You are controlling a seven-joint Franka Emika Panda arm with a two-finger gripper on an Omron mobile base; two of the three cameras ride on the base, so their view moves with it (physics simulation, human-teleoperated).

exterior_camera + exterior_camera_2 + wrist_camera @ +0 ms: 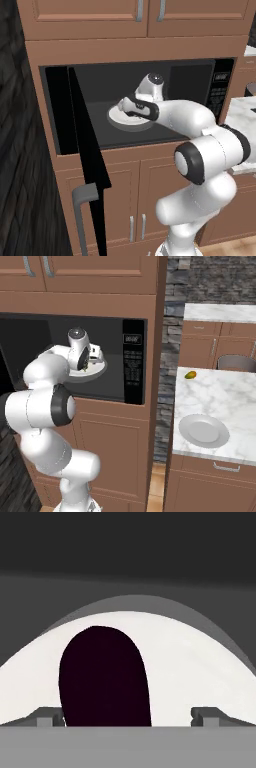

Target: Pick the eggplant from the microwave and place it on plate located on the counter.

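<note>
Eggplant point(104, 677), a stubby near-black purple one, lies on the bright white dish point(190, 662) inside the black microwave point(200, 80), its long axis running away from the two-finger gripper point(127, 717), between the fully spread, empty jaws but nearer one fingertip. Right base view adds the pale grey-white plate point(204, 431) on the white marble counter point(220, 388).

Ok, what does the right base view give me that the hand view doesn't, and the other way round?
Right base view: the counter with the pale plate and a small yellow-green item beyond it, plus the microwave button panel. Hand view: the eggplant, dark, lying on the white dish between the open tool tips. Both: that dish inside the dark microwave cavity, with the tool at it.
</note>
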